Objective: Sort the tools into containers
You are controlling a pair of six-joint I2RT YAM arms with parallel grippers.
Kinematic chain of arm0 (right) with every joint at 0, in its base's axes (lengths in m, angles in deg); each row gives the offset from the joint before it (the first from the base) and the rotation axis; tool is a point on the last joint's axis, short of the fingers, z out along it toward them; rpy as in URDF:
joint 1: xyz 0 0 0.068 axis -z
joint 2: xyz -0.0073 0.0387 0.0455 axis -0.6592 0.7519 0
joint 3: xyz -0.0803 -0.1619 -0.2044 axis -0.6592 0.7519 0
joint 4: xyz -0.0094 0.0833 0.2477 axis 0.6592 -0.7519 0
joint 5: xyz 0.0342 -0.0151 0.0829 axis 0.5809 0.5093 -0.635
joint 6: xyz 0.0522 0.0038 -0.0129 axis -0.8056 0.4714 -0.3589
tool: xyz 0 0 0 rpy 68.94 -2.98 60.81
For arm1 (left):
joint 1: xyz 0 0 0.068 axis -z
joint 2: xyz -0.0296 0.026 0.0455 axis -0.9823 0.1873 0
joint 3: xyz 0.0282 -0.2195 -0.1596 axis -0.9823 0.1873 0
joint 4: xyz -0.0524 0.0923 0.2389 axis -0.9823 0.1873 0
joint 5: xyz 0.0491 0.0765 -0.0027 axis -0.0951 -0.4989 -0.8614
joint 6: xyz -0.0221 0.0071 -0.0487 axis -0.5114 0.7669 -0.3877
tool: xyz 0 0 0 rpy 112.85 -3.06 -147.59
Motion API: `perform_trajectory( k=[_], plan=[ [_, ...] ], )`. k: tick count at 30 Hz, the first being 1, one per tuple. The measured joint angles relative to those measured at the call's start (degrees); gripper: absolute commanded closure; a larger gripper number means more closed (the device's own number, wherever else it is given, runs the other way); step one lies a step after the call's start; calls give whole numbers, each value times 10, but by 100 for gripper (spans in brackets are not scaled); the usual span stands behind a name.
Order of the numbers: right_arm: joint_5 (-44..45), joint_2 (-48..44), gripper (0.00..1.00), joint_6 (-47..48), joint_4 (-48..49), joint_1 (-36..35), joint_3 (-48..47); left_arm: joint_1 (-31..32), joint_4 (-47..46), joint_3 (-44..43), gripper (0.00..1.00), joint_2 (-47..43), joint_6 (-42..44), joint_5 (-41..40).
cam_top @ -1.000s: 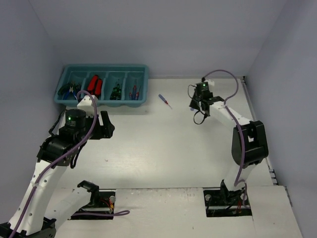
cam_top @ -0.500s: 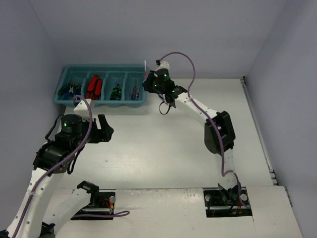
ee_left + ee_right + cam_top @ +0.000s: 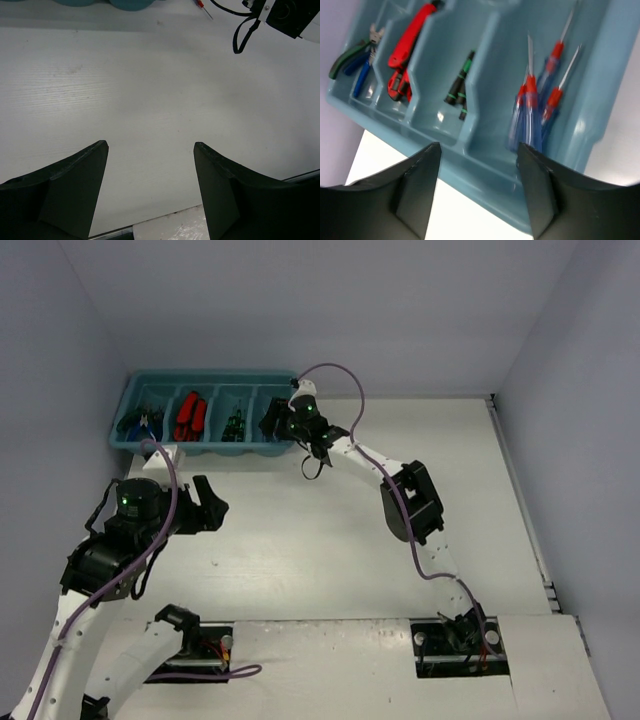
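Teal plastic tray (image 3: pixel 200 448), rectangular with four long compartments, sits at the far left of the white table (image 3: pixel 150 90), and the sorted tools are placed inside it. Your right gripper (image 3: pixel 477 150) hangs directly above the tray's right end compartment, its two dark fingers spread apart with nothing between them. Under it, in that right end compartment, lie the thin blue-handled screwdrivers with red collars (image 3: pixel 527 120), bunched together with their metal tips pointing to the tray's far wall. One compartment to the left hold the black screwdrivers with green bands (image 3: pixel 461 77). The next one over holds the red-and-black utility knives (image 3: pixel 412 37), and the tray's left end compartment holds the pliers with green and blue handles (image 3: pixel 362 70).

Your left gripper (image 3: pixel 150 145) is on the near side of the tray, well apart from it, over bare table. Its jaws stand wide and hold nothing. At the top edge of the left wrist view, a thin metal tip with a red collar (image 3: pixel 202 7) lies on the table just beside the tray's near wall; you cannot see its handle.
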Motion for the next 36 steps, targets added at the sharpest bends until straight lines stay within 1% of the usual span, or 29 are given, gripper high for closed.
perform_trajectory(
  k=[4, 6, 10, 13, 18, 21, 26, 36],
  plan=[
    [1, -7, 35, 20, 14, 4, -7, 0, 0, 0, 33, 1, 0, 0],
    [1, -23, 35, 37, 15, 8, 8, 0, 0, 0, 33, 2, 0, 0],
    [1, -86, 37, 75, 20, 28, 75, 0, 0, 0, 33, 7, 0, 0],
    [-1, -140, 41, 102, 18, 59, 134, 0, 1, 0, 33, 13, 1, 0],
    [-2, -186, 41, 148, 10, 117, 187, 0, 1, 0, 33, 23, 5, 0],
    [-5, -187, 40, 179, -9, 140, 199, 0, 1, 0, 33, 30, 10, 1],
    [-15, -174, 40, 221, -43, 146, 211, 0, 1, 0, 33, 44, 14, 6],
    [-19, -76, 40, 247, -55, 142, 211, 0, 1, 0, 33, 61, 14, 16]
  ],
)
